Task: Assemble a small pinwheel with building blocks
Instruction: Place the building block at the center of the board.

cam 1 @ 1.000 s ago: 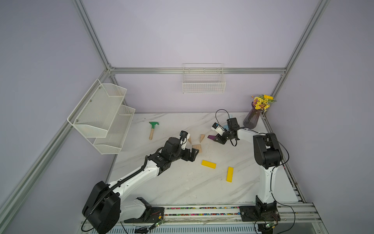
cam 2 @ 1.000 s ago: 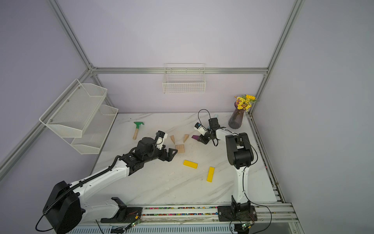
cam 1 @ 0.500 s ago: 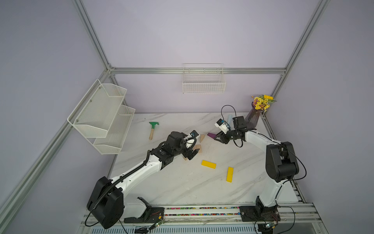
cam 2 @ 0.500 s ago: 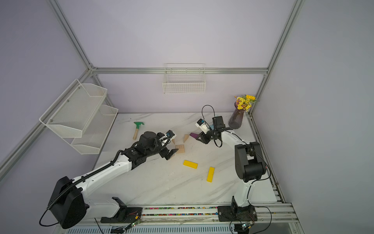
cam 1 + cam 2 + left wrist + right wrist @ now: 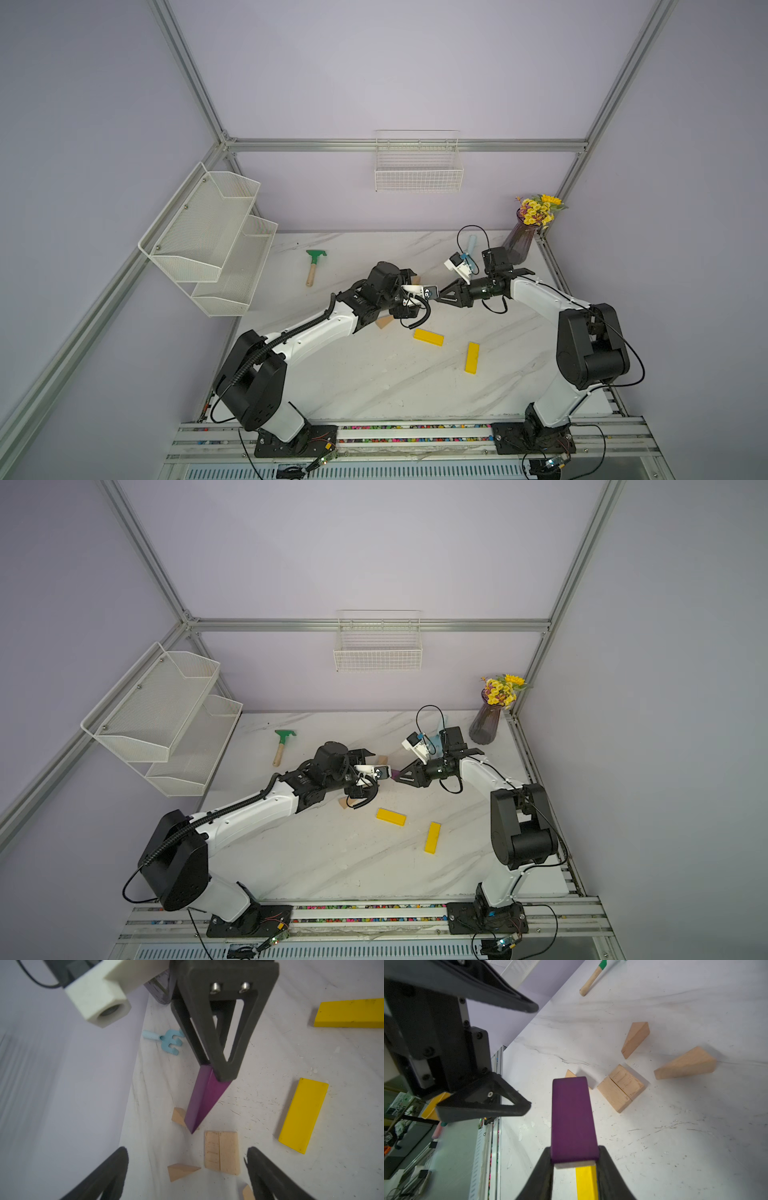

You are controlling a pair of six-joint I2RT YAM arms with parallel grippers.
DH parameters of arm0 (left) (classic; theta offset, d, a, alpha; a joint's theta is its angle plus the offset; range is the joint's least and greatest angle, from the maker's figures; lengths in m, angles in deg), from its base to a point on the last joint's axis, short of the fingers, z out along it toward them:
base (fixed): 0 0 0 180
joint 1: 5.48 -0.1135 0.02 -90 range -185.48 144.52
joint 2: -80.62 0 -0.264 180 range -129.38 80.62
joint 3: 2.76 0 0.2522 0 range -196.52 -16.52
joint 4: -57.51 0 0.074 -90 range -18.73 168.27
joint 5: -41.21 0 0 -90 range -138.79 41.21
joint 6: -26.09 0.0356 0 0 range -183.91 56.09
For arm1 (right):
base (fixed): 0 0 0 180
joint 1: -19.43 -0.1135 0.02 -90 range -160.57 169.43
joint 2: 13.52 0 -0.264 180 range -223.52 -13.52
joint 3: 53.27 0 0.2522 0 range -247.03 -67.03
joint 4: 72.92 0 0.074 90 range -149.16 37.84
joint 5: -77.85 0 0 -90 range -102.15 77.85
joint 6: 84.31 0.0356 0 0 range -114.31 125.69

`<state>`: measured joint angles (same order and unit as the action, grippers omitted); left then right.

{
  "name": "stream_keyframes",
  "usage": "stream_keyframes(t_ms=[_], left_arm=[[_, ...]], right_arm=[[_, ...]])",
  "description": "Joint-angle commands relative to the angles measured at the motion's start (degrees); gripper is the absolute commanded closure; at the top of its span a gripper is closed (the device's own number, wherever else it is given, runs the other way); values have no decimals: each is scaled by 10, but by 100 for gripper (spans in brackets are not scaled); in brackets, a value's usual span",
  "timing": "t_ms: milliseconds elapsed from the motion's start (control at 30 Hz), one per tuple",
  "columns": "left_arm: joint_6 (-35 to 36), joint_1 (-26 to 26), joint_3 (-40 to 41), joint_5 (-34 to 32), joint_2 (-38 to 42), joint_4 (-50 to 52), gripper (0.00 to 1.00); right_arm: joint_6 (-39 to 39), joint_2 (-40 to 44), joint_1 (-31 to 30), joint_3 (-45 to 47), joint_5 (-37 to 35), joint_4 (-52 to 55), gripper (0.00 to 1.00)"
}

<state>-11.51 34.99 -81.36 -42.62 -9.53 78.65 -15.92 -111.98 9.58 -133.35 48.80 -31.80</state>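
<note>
Where the arms meet above the surface (image 5: 374,386), nearer its back edge: purple wedge (image 5: 204,1097), lifted, clamped at its thick end by the right end effector (image 5: 218,1072). Left end effector (image 5: 529,1056): jaws wide apart, empty, facing the wedge's tip. Beneath: two wood blocks (image 5: 620,1087), touching side by side; three wood wedges (image 5: 635,1040) around them; two yellow bars (image 5: 428,337) frontward.

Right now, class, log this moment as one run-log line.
right gripper: shut on purple wedge, off the table | left gripper: open, empty, facing wedge | paired wood blocks: touching, flat on table | pinwheel: not yet assembled

White links (image 5: 322,338), black joints (image 5: 590,353), black cables (image 5: 472,226).
</note>
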Motion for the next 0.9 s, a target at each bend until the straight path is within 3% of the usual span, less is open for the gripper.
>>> stream_keyframes(t_ms=[0, 100, 433, 633, 733, 867], left_arm=[[79, 22, -28, -24, -25, 1, 15], [101, 32, -33, -37, -45, -12, 23], [130, 49, -55, -63, -84, -46, 72], [137, 57, -54, -69, -95, -54, 93], [130, 57, -60, -64, -104, -36, 100], [101, 56, -73, -57, -119, 7, 100]], right_arm=[[5, 15, 2, -8, 41, 21, 68], [0, 13, 2, -10, 39, 29, 68], [-7, -17, 2, -30, 45, 58, 68], [-8, -25, 2, -33, 44, 66, 68], [-7, -25, 5, -34, 22, 67, 60], [26, 10, 54, 4, 11, 18, 35]])
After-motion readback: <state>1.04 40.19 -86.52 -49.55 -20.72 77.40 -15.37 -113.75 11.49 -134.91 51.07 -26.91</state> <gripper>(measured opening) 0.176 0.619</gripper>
